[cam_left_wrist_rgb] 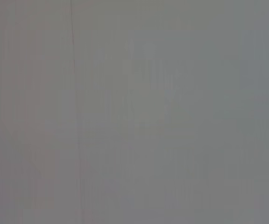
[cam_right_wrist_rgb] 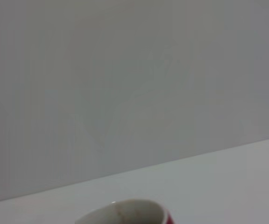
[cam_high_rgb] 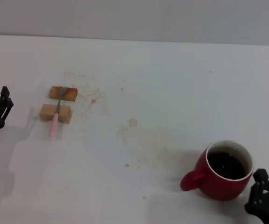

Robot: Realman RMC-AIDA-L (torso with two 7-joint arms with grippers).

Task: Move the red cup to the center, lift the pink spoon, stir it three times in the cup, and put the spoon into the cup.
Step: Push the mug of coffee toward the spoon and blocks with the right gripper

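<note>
The red cup (cam_high_rgb: 228,177) stands upright on the white surface (cam_high_rgb: 172,84), holding dark liquid, its loop handle turned toward the stained middle of the surface (cam_high_rgb: 144,140). It sits well off that middle, toward the robot's right and the near edge, so the first step, moving it to the center, looks not yet done.

The right tool (cam_high_rgb: 264,196) hovers just beside the cup, on the side away from the handle, probably lined up to push the cup by its side toward the middle. Whether this tool is wide or narrow I cannot tell. The right wrist view catches only the cup's white-lined rim (cam_right_wrist_rgb: 130,212) against a plain wall.

The pink spoon (cam_high_rgb: 57,113) lies far from the cup, across the stains, bridging two small wooden blocks (cam_high_rgb: 60,103), metal bowl on the farther block and pink handle jutting past the nearer one. Raised this way, the thin handle likely leaves room underneath for a grip.

The left tool (cam_high_rgb: 0,112) waits well apart from the cup, near the blocks at the surface's left edge; whether it is open or shut I cannot tell either.

No brand, label or writing is readable anywhere.
</note>
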